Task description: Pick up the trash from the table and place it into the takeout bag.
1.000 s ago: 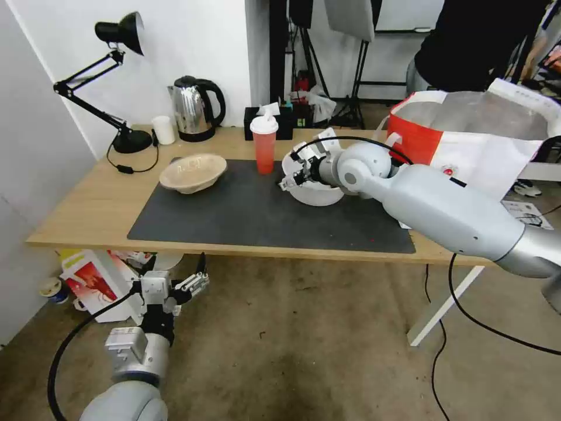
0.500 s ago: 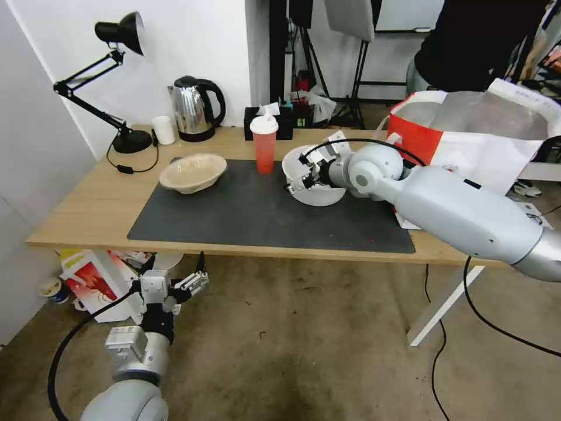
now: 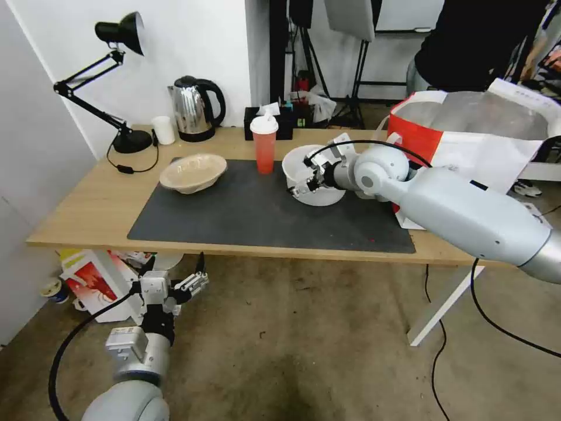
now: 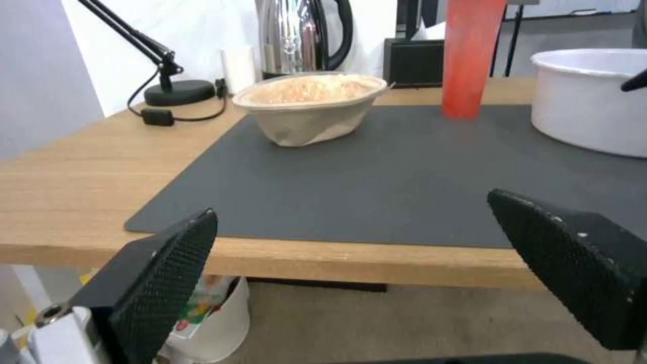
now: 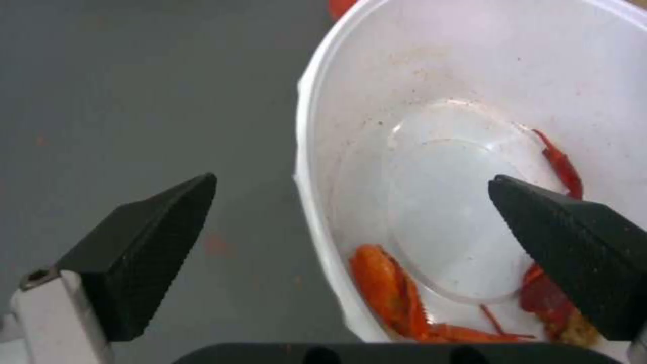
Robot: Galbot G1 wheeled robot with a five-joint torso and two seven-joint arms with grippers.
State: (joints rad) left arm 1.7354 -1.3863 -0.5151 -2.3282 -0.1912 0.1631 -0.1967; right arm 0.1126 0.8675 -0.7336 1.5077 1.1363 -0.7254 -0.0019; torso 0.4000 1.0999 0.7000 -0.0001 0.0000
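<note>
A large white bowl (image 3: pixel 320 195) with red scraps (image 5: pixel 391 288) sits on the dark mat (image 3: pixel 245 216) of the table (image 3: pixel 87 204). My right gripper (image 3: pixel 299 186) hangs open over the bowl's left rim; in the right wrist view the right gripper (image 5: pixel 352 179) straddles that rim, one finger over the mat, the other over the inside. Left of the bowl stand the red cup (image 3: pixel 264 147) and the beige pulp bowl (image 3: pixel 193 172). The takeout bag (image 3: pixel 467 137) stands open at the table's right end. My left gripper (image 3: pixel 196 278) is parked open below the table's front edge.
A black desk lamp (image 3: pixel 120 35), a kettle (image 3: pixel 196 108), a small white cup (image 3: pixel 163 130) and a black tissue box (image 3: pixel 280 124) line the table's back edge. A white bag with red print (image 3: pixel 93 280) lies under the table. Cables trail on the floor (image 3: pixel 497 333).
My right arm has shifted to the right, keeping the open gripper over the white bowl's left rim. The left arm has not moved.
</note>
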